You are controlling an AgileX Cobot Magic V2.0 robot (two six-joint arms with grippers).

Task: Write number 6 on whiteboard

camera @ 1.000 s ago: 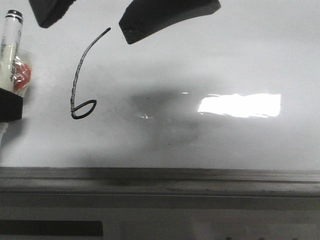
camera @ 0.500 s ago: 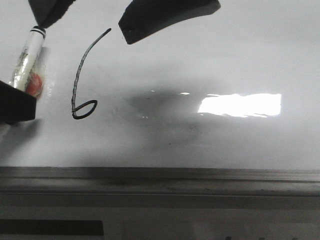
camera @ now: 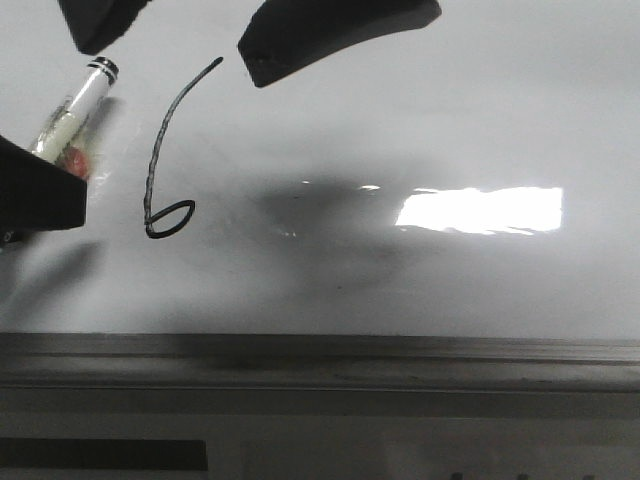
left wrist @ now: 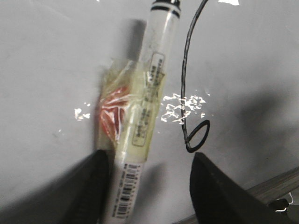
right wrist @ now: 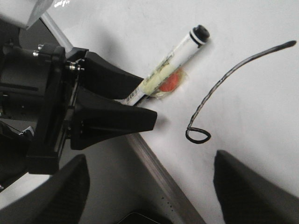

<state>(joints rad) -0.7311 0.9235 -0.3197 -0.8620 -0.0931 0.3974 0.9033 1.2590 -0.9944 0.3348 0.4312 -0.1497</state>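
Observation:
The number 6 (camera: 160, 130) is a thin black line on the whiteboard (camera: 450, 120), a long curved stem ending in a small flat loop. A white marker (camera: 76, 108) with a black-ringed cap, yellowish tape and a red patch lies tilted just left of it. My left gripper (left wrist: 149, 191) is open; the marker (left wrist: 149, 93) rests against one finger (camera: 35, 195) and the other stands far off near the 6's loop (left wrist: 196, 137). My right gripper (right wrist: 149, 196) hangs open above the board's lower edge, with the 6 (right wrist: 224, 77) and marker (right wrist: 173, 65) ahead of it.
A grey metal rail (camera: 320, 360) runs along the whiteboard's lower edge. A bright rectangular glare (camera: 480, 210) sits right of the 6. The right gripper's dark fingers (camera: 330, 35) jut in over the top of the front view.
The marker has tipped from upright to leaning right, towards the 6. The left gripper's finger has risen and shifted right in the front view. The right gripper has not moved.

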